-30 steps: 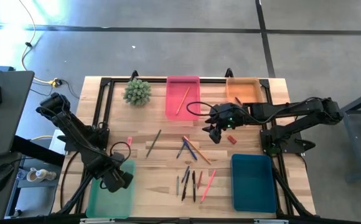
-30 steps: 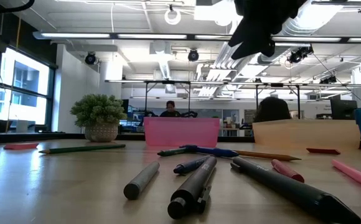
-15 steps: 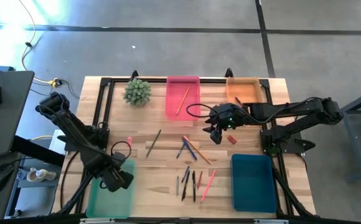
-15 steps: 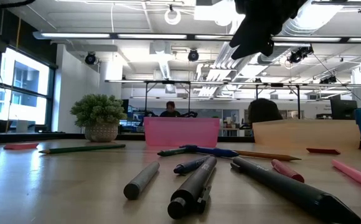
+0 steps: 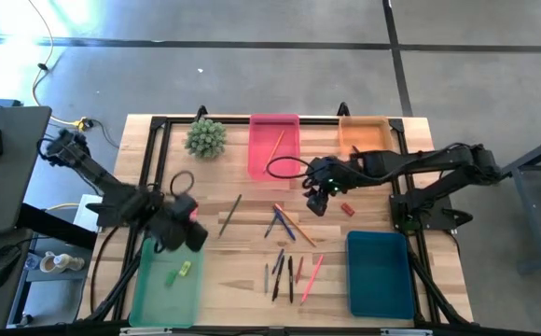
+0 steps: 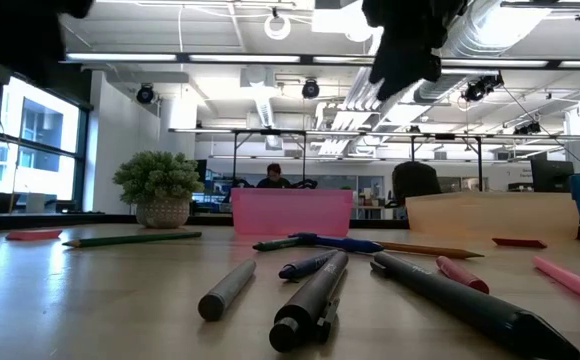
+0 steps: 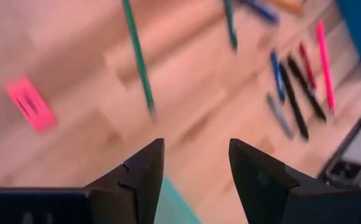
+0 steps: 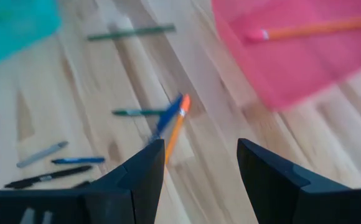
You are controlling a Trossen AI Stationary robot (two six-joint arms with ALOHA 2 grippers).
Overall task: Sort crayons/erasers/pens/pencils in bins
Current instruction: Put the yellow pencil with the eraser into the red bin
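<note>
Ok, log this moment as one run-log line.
left tool: open, empty, near pink eraser | right tool: open, above orange pencil | yellow-green eraser: in green bin

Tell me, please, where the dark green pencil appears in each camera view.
High view: the dark green pencil lies left of centre, below the plant.
Low view: at left, before the plant.
Left wrist view: upper middle.
Right wrist view: top.
Shared landmark: the plant.
</note>
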